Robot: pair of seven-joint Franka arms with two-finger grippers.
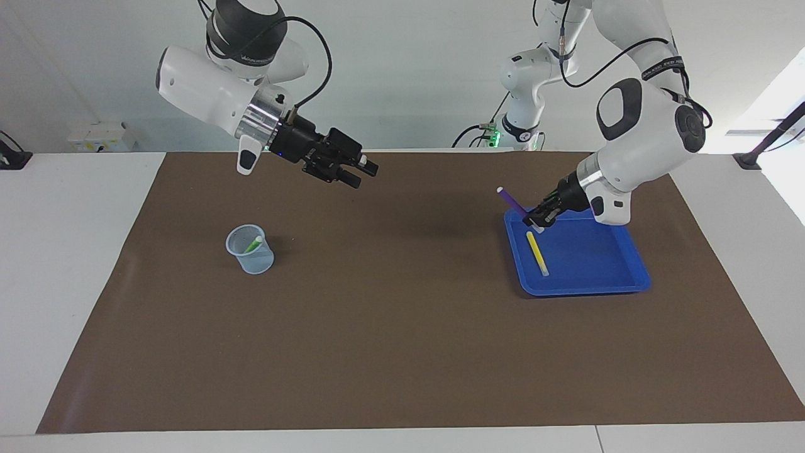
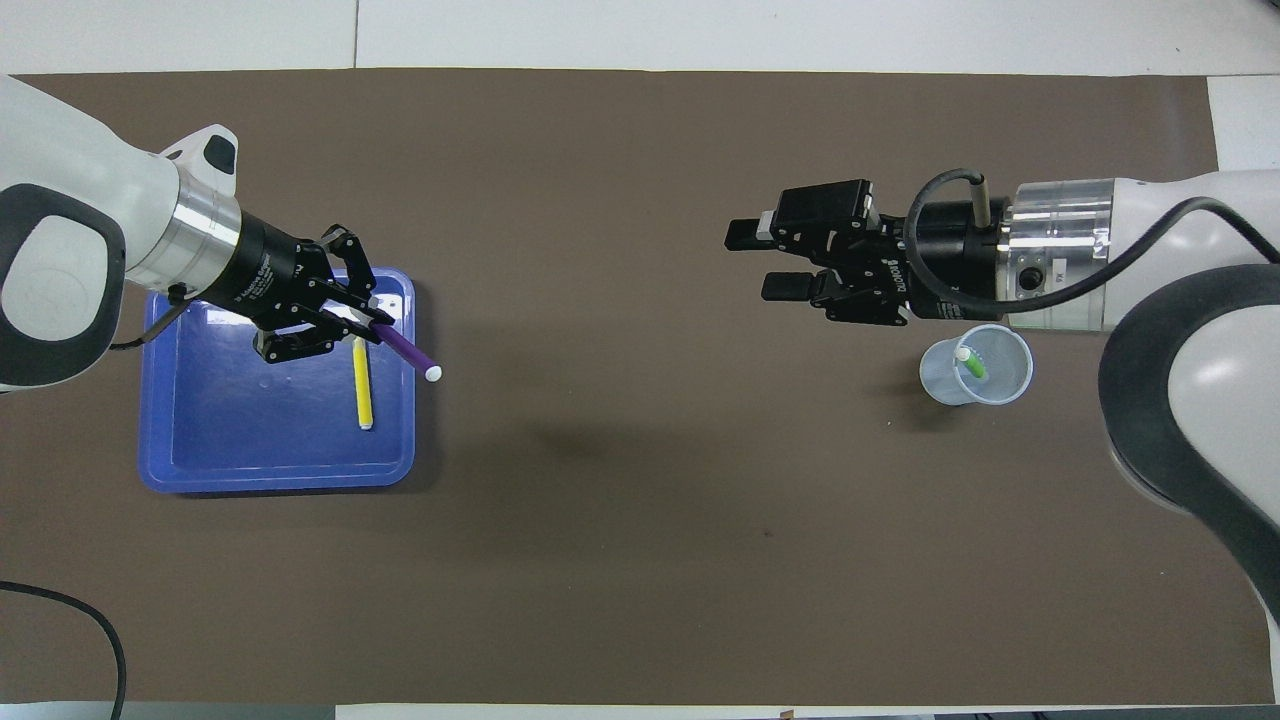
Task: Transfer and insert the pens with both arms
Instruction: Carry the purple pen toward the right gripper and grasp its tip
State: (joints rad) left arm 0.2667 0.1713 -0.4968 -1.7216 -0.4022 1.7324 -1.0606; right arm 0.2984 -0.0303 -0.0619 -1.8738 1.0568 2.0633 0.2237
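L gripper (image 2: 372, 322) grips purple pen (image 2: 406, 352); R gripper (image 2: 752, 262) open

You see a white worktop (image 1: 75, 264) with a big brown mat (image 1: 402, 340) on it. A blue tray (image 1: 591, 284) sits on the mat toward the left arm's end. A clear cup (image 1: 251, 251) stands toward the right arm's end, well apart.
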